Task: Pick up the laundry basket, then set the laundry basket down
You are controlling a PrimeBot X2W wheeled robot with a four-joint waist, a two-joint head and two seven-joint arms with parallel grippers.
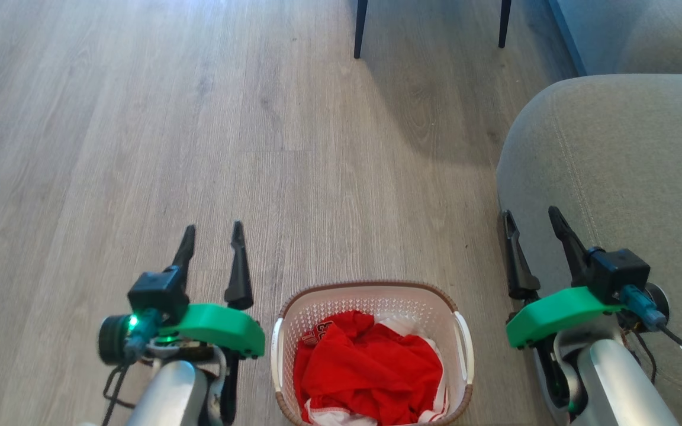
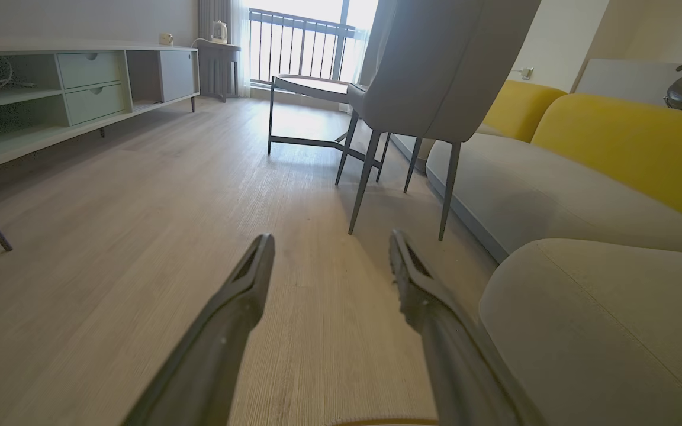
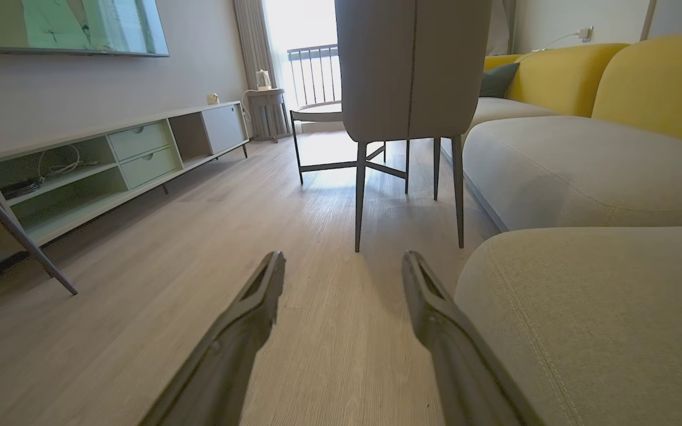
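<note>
The laundry basket (image 1: 370, 294), pinkish-beige perforated plastic with a brown rim and white side handles, stands on the wooden floor at the bottom middle of the head view, holding red and white clothes (image 1: 370, 367). My left gripper (image 1: 212, 228) hovers open to the basket's left, fingers pointing away from me, nothing between them. To the basket's right, my right gripper (image 1: 530, 213) is open too, over the edge of a grey cushion. In the wrist views the left gripper (image 2: 329, 239) and the right gripper (image 3: 344, 257) point along bare floor. A sliver of the basket's brown rim (image 2: 382, 422) shows at the bottom of the left wrist view.
A grey sofa ottoman (image 1: 619, 177) sits close on the right. A grey chair (image 3: 412, 71) with dark legs (image 1: 360, 29) stands ahead, with a small table behind it. A low media cabinet (image 3: 116, 160) lines the left wall. Yellow sofa backs (image 2: 631, 142) rise on the right.
</note>
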